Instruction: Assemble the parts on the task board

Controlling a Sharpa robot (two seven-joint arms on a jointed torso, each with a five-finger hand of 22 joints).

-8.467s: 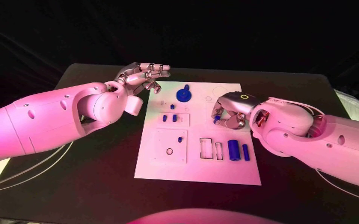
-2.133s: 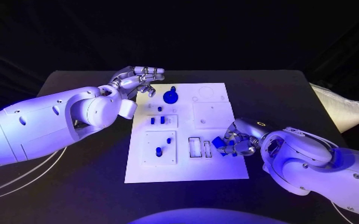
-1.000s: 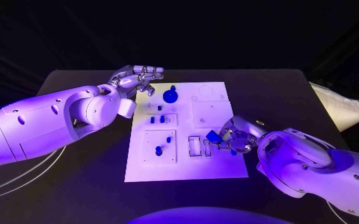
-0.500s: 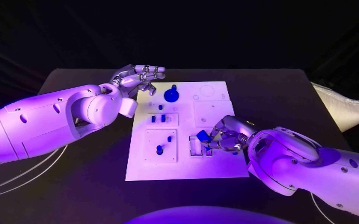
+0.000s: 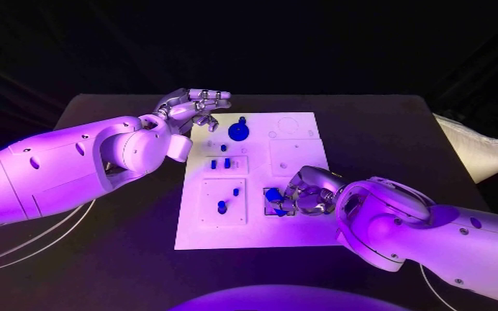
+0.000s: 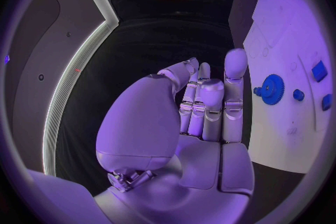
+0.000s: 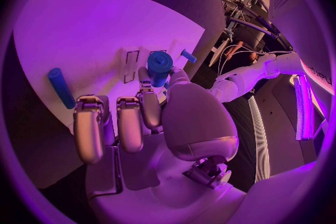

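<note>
blue cylinder part (image 7: 159, 61) pinched upright in right hand (image 5: 301, 196) fingers (image 7: 148, 102), left hand (image 5: 192, 109) fingers loosely curled, holding nothing

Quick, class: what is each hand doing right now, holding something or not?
Left hand: holds nothing, fingers loosely curled, beside the task board.
Right hand: grips a blue cylinder part over the board's rectangular slots.

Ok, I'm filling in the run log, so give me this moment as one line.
right hand: holds blue peg over slots on white board | left hand: empty, at board's far corner | blue gear: on board
</note>
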